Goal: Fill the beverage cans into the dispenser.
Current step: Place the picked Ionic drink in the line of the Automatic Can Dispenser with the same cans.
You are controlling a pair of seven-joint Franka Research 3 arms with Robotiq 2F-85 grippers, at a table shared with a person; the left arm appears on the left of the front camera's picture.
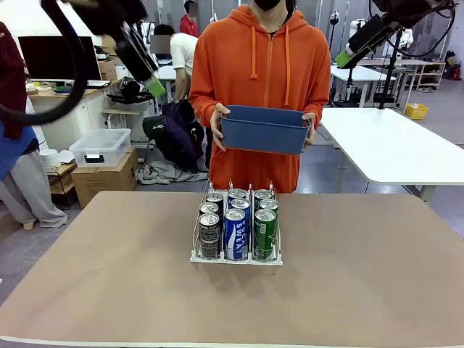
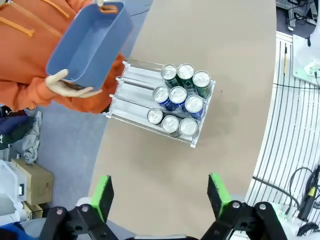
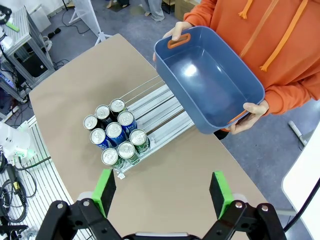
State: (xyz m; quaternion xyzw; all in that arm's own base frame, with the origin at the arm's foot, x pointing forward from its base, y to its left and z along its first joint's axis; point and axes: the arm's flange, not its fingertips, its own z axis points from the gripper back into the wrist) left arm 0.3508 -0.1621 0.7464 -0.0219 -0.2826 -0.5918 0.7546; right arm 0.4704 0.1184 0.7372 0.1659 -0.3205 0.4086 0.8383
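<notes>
Arms raised high, both pincers apart w/ nothing held, person's hands gripping blue bin.

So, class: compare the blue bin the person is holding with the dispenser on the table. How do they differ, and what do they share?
1. The blue bin is empty; the dispenser holds nine beverage cans.
2. The blue bin is held tilted in the person's hands above the table's far edge; the dispenser rests on the table.
3. The blue bin is opaque, solid-walled; the dispenser is clear and white with wire dividers.
Shared: both are open-topped and rectangular.
</notes>
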